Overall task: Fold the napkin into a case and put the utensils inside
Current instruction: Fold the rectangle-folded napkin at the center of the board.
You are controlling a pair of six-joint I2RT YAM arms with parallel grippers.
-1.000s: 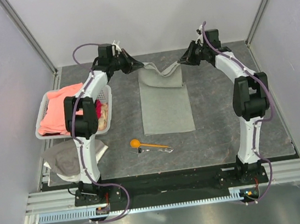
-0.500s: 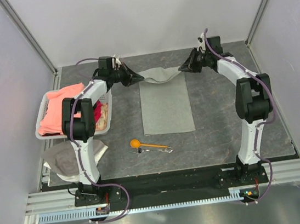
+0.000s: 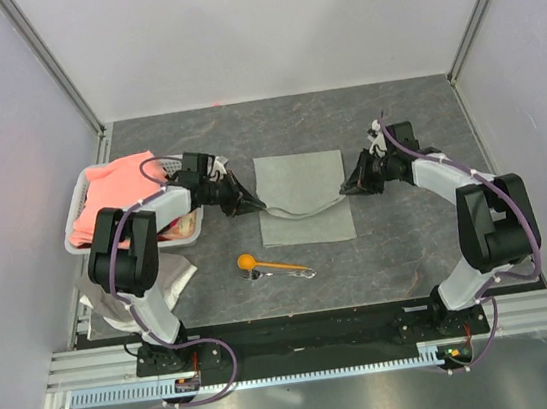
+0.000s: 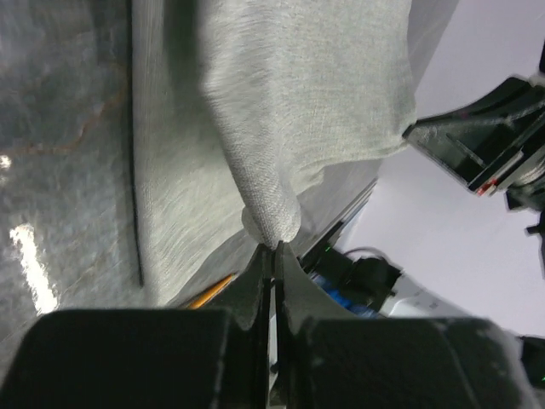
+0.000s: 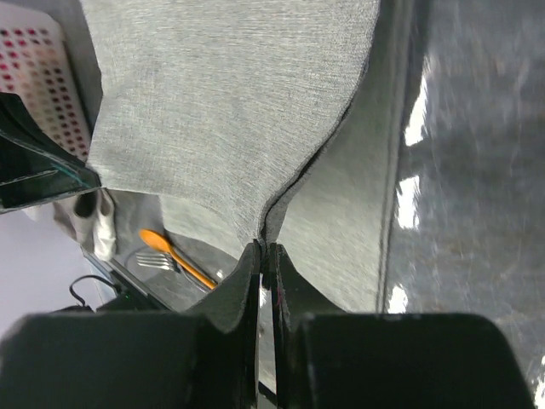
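Napkin [image 3: 300,176] lies mid-table, doubled over on itself. Left gripper [image 4: 274,249]: jaws pinched together on 1 corner of the upper layer, with cloth bunched at the tips. Right gripper [image 5: 264,247]: jaws clamped on the opposite corner. The held edge sags between the 2 grippers, across about the middle of the napkin. Spoon [image 3: 261,263] and fork [image 3: 293,274] lie side by side on the table, just nearer than the napkin and clear of it.

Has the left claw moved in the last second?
Yes. The left claw, gripping the napkin, came nearward, from past the far rim of the basket to beside it.
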